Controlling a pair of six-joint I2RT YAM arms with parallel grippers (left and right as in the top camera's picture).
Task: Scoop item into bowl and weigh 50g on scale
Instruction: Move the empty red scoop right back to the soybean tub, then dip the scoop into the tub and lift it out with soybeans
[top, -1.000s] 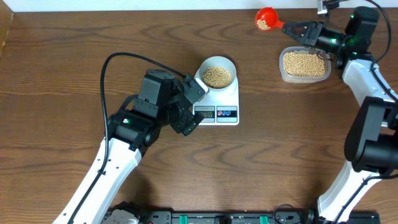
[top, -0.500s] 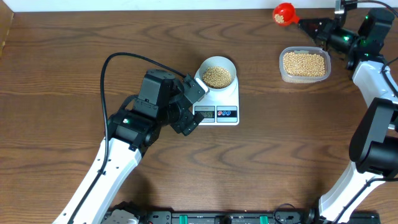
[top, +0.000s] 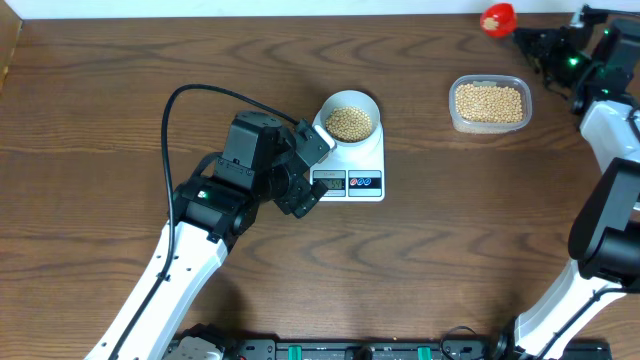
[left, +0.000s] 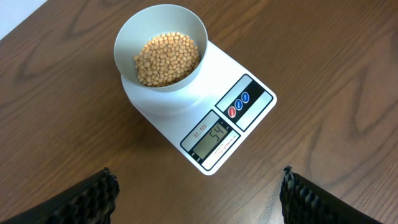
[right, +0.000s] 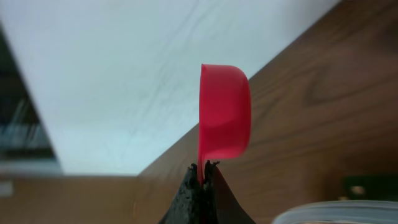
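The white bowl (top: 350, 118) (left: 160, 46) stands on the white scale (top: 352, 170) (left: 205, 115), holding a heap of tan beans (left: 166, 59). The scale's LCD (left: 209, 137) reads what looks like 54. My left gripper (top: 312, 172) (left: 199, 199) hovers just left of the scale, open wide with nothing between its fingers. My right gripper (top: 525, 33) (right: 202, 171) is at the table's far right corner, shut on the handle of a red scoop (top: 497, 18) (right: 224, 118). The inside of the scoop is turned up, and a few tan beans show in it.
A clear plastic tub (top: 489, 103) full of the same beans sits near the right gripper, its rim (right: 336, 211) showing in the right wrist view. A black cable (top: 190, 95) loops over the left arm. The table's far edge (top: 300, 14) meets a white wall.
The right gripper has carried the red scoop rightward and toward the far edge, away from the tub. The left arm, bowl and scale have not moved.
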